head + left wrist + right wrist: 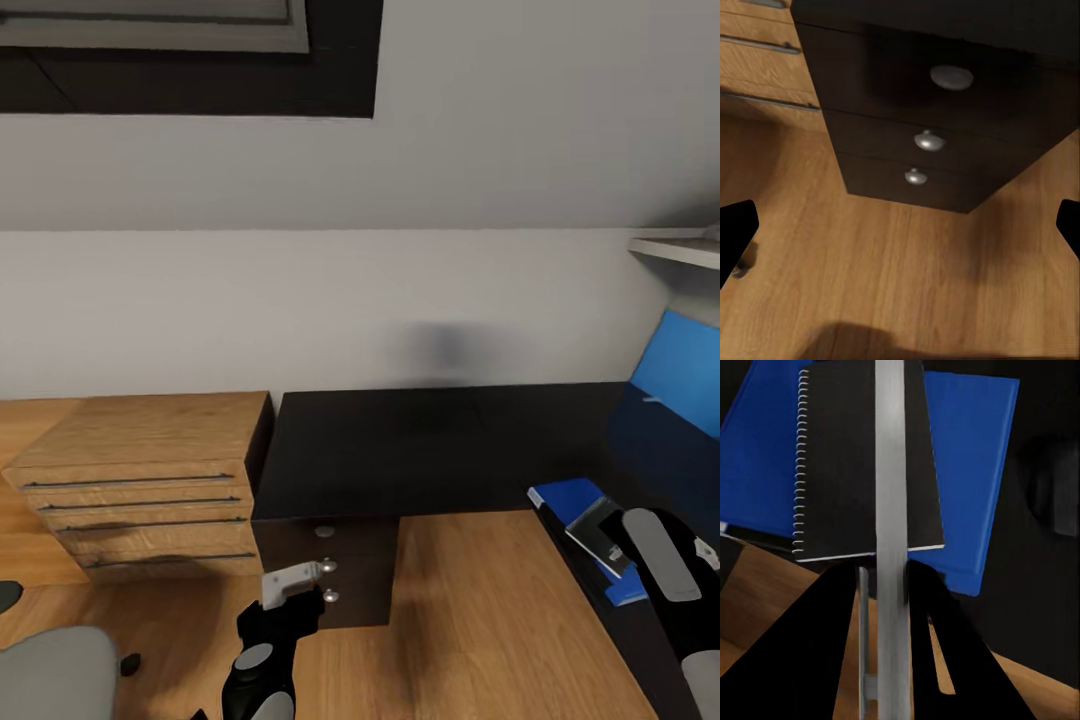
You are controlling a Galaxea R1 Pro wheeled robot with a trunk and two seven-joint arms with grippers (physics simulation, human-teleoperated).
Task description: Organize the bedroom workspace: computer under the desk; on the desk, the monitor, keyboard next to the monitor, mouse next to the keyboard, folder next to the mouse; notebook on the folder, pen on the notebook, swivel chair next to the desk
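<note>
The blue folder [565, 497] lies on the right wing of the black desk [420, 450]. A spiral-bound notebook [840, 457] rests flat on the folder [967, 457]; in the head view the notebook [597, 530] looks grey. My right gripper [891, 574] hovers just above them, shut on the pen [891, 472], a pale straight stick lying across the notebook's cover. My left gripper [900, 225] is open and empty, low in front of the desk's drawer unit [937, 142]. The swivel chair's grey seat [55, 675] is at the lower left. Monitor, keyboard, mouse and computer are out of view.
A light wooden drawer chest [150, 480] stands against the desk's left end. A blue wall panel [685, 375] and a white shelf [680, 248] are at the far right. Wooden floor [480, 620] spreads between the drawer unit and the desk's right wing.
</note>
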